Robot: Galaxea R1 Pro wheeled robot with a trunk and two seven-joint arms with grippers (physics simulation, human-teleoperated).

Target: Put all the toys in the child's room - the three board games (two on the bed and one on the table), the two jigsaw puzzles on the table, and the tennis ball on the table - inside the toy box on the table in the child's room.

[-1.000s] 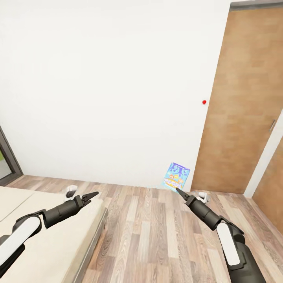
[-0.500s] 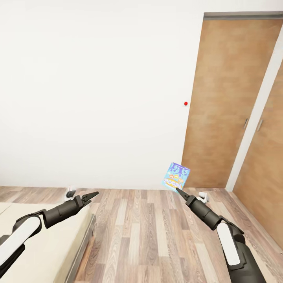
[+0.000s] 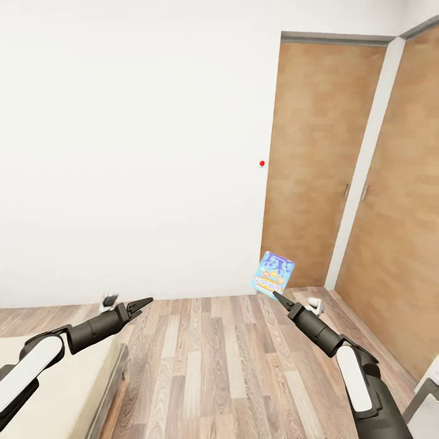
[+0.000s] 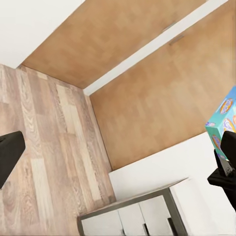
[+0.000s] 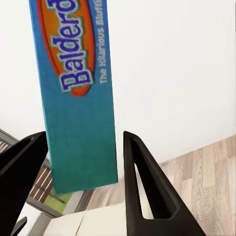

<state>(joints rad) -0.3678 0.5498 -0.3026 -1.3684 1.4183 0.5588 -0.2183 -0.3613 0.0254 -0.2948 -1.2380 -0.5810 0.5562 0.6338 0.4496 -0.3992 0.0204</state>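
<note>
My right gripper (image 3: 277, 297) is shut on the lower edge of a small blue cartoon-printed board game (image 3: 274, 274), which it holds upright in the air over the wood floor. In the right wrist view the box's blue edge (image 5: 78, 98), lettered "Balderdash", stands between the two black fingers (image 5: 147, 196). The same box (image 4: 223, 118) shows at the side of the left wrist view. My left gripper (image 3: 141, 303) is open and holds nothing, out over the corner of the cream bed (image 3: 55, 378). The table and the toy box are out of view.
A white wall is straight ahead, with a brown wooden door (image 3: 317, 171) and brown closet doors (image 3: 396, 213) to the right. Wood-plank floor (image 3: 213, 366) stretches between the bed and the doors. A white cabinet with grey edges (image 4: 142, 211) stands by the closet.
The whole view has swung to the right: the door has slid left and less of the bed shows. Both arms and the held box keep their places in the picture.
</note>
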